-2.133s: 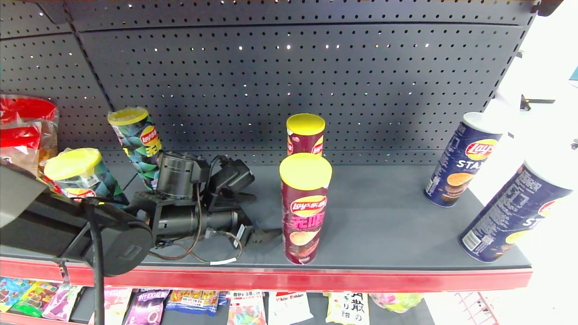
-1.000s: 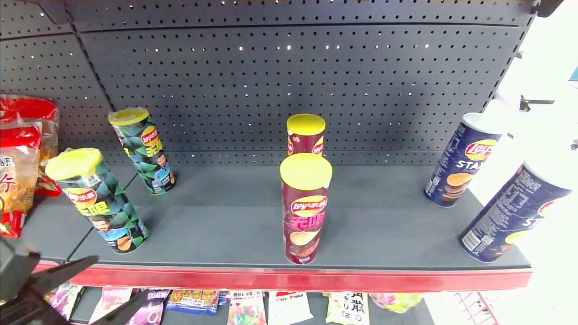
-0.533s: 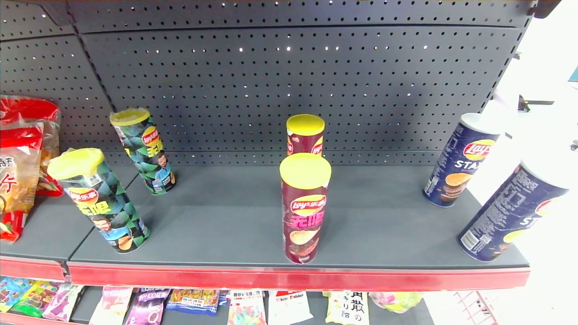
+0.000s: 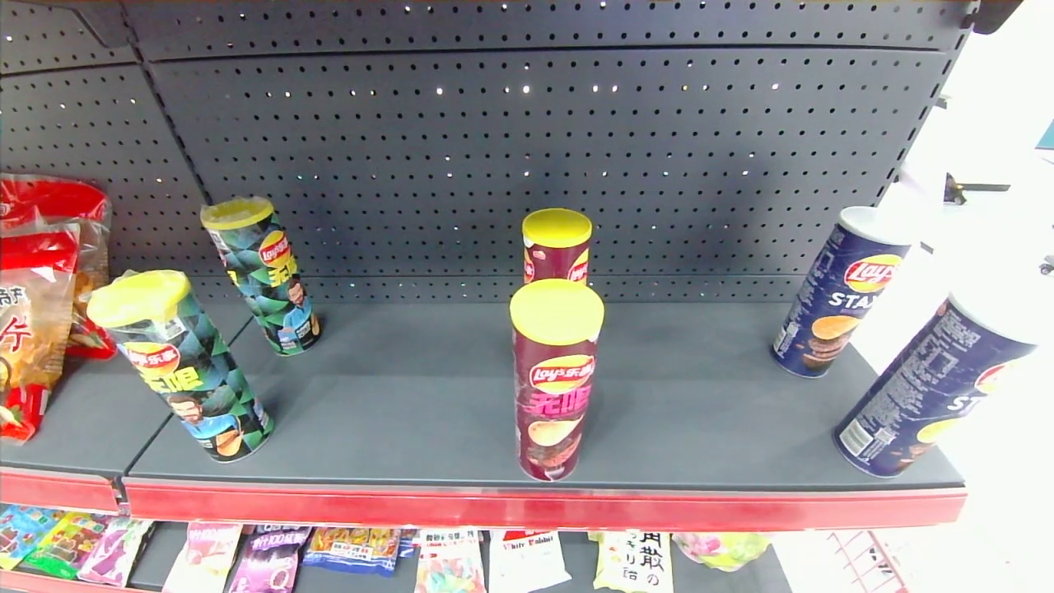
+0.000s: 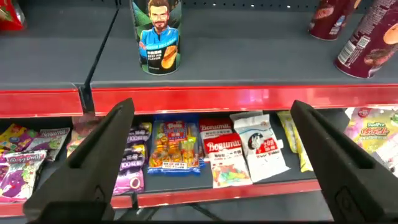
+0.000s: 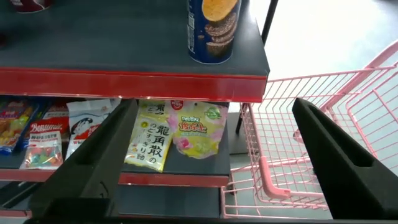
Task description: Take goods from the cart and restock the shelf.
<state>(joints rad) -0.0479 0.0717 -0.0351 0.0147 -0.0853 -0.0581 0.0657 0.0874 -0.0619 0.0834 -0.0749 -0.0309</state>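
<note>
Six crisp cans (image 4: 553,383) stood upright on the grey shelf (image 4: 428,403): two green at the left, two maroon in the middle, one behind the other, and two blue at the right. The left pincer (image 5: 212,109) hung out in front of the shelf, jaws apart and empty. The right pincer (image 6: 214,106), likewise apart and empty, hovered beside the pink cart (image 6: 311,155) at the right end. The robot appeared to be between items; its next move called for reaching into the cart for fresh stock.

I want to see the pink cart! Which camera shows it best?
The right wrist view: the cart shows its pink wires clearly beside the shelf. The head view catches just a corner, low down. The left wrist view points at candy bags.
</note>
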